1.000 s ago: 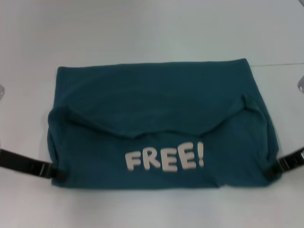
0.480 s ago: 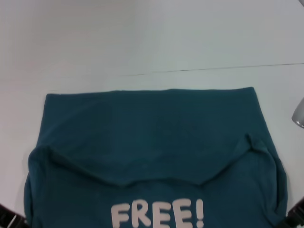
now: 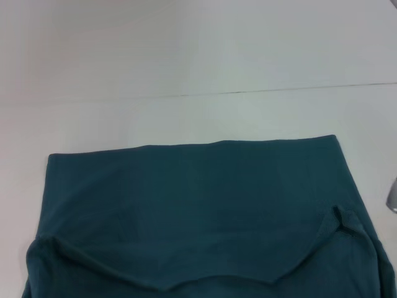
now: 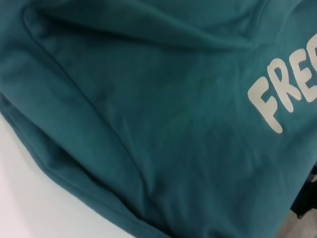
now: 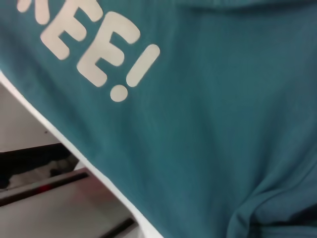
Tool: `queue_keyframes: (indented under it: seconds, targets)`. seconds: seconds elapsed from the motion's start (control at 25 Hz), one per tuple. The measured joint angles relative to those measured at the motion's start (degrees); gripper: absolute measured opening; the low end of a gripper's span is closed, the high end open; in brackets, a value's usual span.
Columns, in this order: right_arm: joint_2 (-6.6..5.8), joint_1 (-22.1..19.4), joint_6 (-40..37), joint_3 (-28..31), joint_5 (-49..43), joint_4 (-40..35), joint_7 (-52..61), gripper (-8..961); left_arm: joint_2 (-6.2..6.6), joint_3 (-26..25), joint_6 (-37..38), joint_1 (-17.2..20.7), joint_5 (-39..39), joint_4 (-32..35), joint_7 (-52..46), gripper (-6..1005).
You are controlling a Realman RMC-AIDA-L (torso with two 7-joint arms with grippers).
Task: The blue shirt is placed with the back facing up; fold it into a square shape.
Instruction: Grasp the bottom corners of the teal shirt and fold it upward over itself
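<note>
The blue shirt [image 3: 198,211] is seen lying partly folded on the white tabletop [image 3: 186,56], a flap turned over its near part, with white lettering [image 4: 282,94] shown in both wrist views, contrary to any idea of a plain garment; it is judged soft, light and limp, so it is best taken at the corners or along a folded edge, where the layers can be pinched together. Neither tool is shown in any current view, so whether each is released or clenched cannot be told; the shirt's near edge is cut off in the head view.
</note>
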Motion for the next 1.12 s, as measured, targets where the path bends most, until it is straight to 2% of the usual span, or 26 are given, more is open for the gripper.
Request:
queue_keyframes:
  seconds: [0.04,0.08,0.12,0.16,0.2,0.28,0.36,0.48,0.52,0.72,1.0,1.12]
  targets:
    - [-0.59,-0.6,0.1,0.0,2.2,-0.2,-0.3,85,-0.10,-0.3,0.0,0.1,0.0,0.0,0.1,13]
    - [-2.32,-1.5,0.2,0.4,7.7,-0.5,-0.7,85,-0.12,-0.9,0.0,0.2,-0.7,0.1,0.2,13]
    - [-3.24,-1.8,0.3,0.7,10.8,-0.6,-0.7,85,-0.12,-1.3,0.0,0.1,-1.4,0.2,0.3,13]
    - [-3.24,-1.8,0.3,0.7,10.8,-0.6,-0.7,85,-0.12,-1.3,0.0,0.1,-1.4,0.2,0.3,13]
    - [-4.29,-2.0,0.5,1.5,13.4,-0.7,-0.7,85,0.09,-2.5,0.1,-0.3,-3.8,0.5,0.3,12]
    - [-5.58,-2.1,0.7,4.1,16.9,-1.0,-0.8,85,0.49,-4.1,0.1,-0.8,-7.4,1.4,0.3,12]
    - [-6.33,-1.4,1.1,9.8,18.1,-1.1,-1.2,85,1.05,-6.6,-0.4,-1.3,-10.8,2.0,0.5,12]
    - [-6.82,0.7,2.0,18.8,17.9,0.4,-2.2,85,1.51,-9.1,-1.6,-1.9,-12.6,2.0,0.8,12]
    - [-7.01,1.4,2.8,20.7,17.8,1.1,-2.4,86,2.00,-11.6,-4.2,-2.6,-13.4,2.0,0.9,12]
    - [-7.24,3.1,10.0,25.6,18.0,2.9,-1.5,86,2.47,-14.1,-14.2,-3.3,-15.6,2.0,0.7,12]
    - [-6.40,6.5,23.4,28.9,18.5,8.6,-0.4,85,1.65,-13.7,-27.9,-4.0,-18.9,1.4,0.8,12]
    - [-5.79,7.6,29.7,28.6,18.6,11.3,-0.1,83,0.49,-13.6,-33.7,-4.0,-19.2,0.8,1.6,12]
